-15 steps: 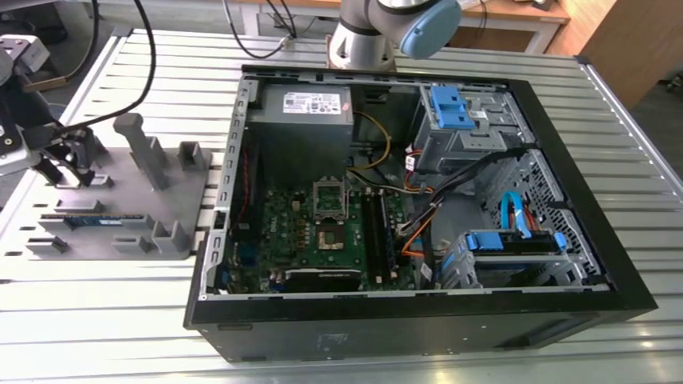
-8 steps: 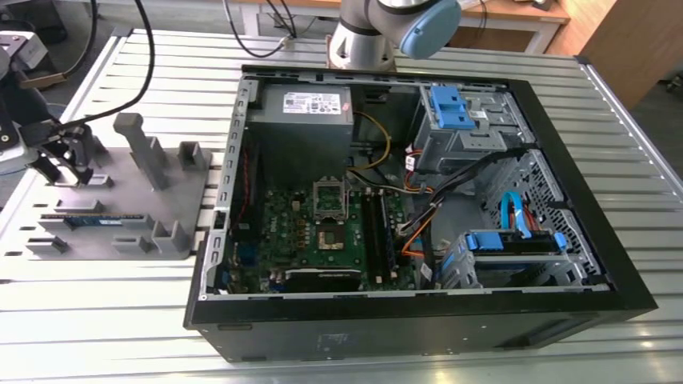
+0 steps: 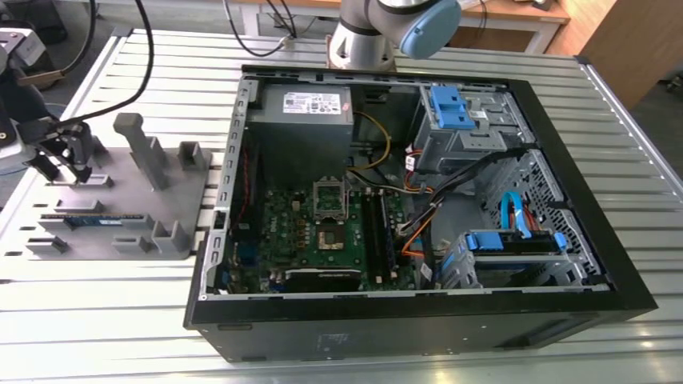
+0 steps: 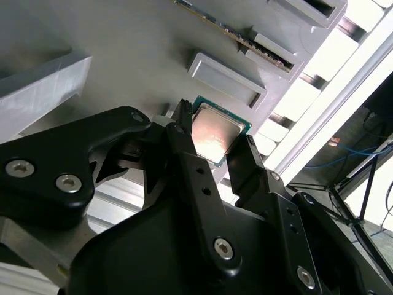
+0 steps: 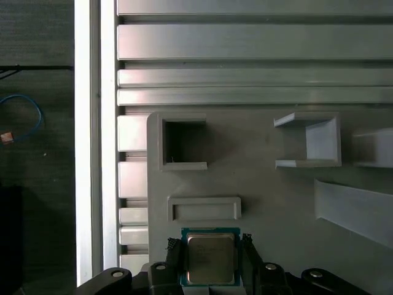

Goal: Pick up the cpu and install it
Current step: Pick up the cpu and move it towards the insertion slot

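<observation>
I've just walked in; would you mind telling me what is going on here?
A Universal Robots arm is partway through picking up a processor for a computer build. Its gripper is down at the cpu, which appears to rest flat on the grey parts holder at the exterior view's left. The holder also carries a memory stick. The open computer case sits beside the holder with its motherboard exposed. The cpu is not yet in the case.
</observation>
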Motion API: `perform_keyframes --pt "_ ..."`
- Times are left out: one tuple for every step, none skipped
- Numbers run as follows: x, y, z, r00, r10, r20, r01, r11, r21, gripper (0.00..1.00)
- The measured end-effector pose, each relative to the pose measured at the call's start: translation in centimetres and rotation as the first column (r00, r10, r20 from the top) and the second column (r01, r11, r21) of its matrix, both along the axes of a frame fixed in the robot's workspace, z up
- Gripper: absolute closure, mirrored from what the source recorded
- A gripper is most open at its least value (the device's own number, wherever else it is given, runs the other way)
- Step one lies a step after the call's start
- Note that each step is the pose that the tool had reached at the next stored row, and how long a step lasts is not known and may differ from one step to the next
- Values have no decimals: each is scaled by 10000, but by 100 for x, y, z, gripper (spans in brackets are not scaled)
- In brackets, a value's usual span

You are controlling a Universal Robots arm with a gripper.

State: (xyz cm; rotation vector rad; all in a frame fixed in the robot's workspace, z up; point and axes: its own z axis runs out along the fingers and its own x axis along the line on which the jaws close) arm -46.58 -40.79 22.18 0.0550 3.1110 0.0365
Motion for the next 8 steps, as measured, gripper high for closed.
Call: perform_keyframes --pt "0 0 3 10000 0 0 0 10000 0 53" --pt "0 0 7 10000 0 0 0 10000 0 53" --pt "0 0 11 10000 0 1 0 10000 0 53" --pt "0 0 15 10000 0 1 0 10000 0 53" --pt "0 0 18 10000 0 1 0 10000 1 53" --pt "0 0 23 10000 0 0 0 10000 0 53" --pt "0 0 27 10000 0 1 0 10000 0 53" --pt "0 0 30 10000 0 1 0 10000 1 53"
